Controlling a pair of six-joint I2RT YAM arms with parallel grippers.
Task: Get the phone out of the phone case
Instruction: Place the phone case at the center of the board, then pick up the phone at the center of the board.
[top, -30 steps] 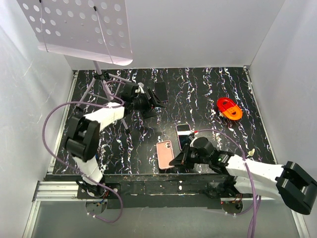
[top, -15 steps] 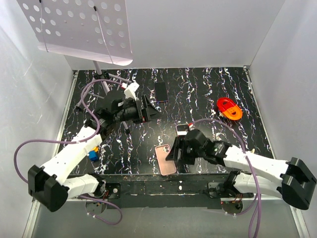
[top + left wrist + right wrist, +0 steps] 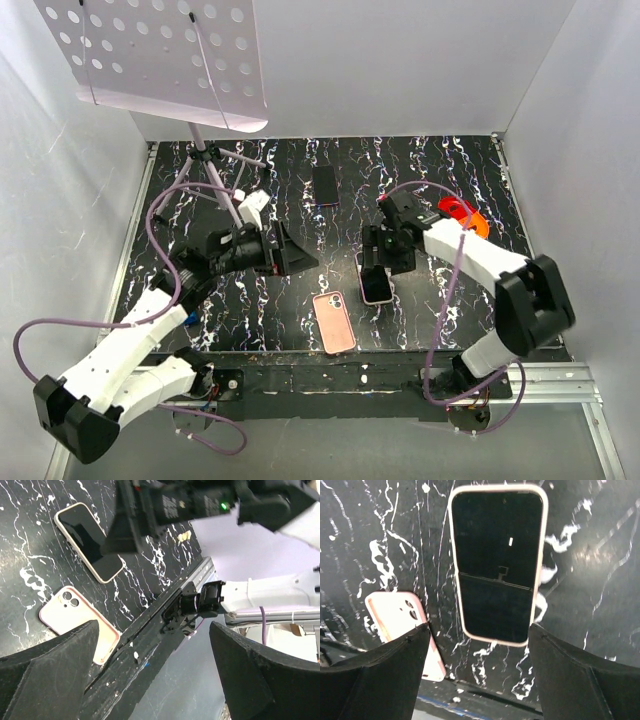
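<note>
The phone, black screen up with a pale rim, lies bare on the marbled table; it also shows as the phone and the phone. The pink phone case lies flat just left of it and nearer the front edge, apart from it, and shows as the case and the case. My right gripper hovers open over the phone's far end, its fingers either side of empty air. My left gripper stands open and empty, left of both things.
A second dark phone lies toward the back. A red and orange plastic object sits at the right. A music stand's tripod stands at the back left. The table's front rail runs close in front of the case.
My right gripper was shut beside the pink case, then swung back over the phone, opening. The left arm drew away from the back phone toward the front left. The case slid slightly nearer the front.
</note>
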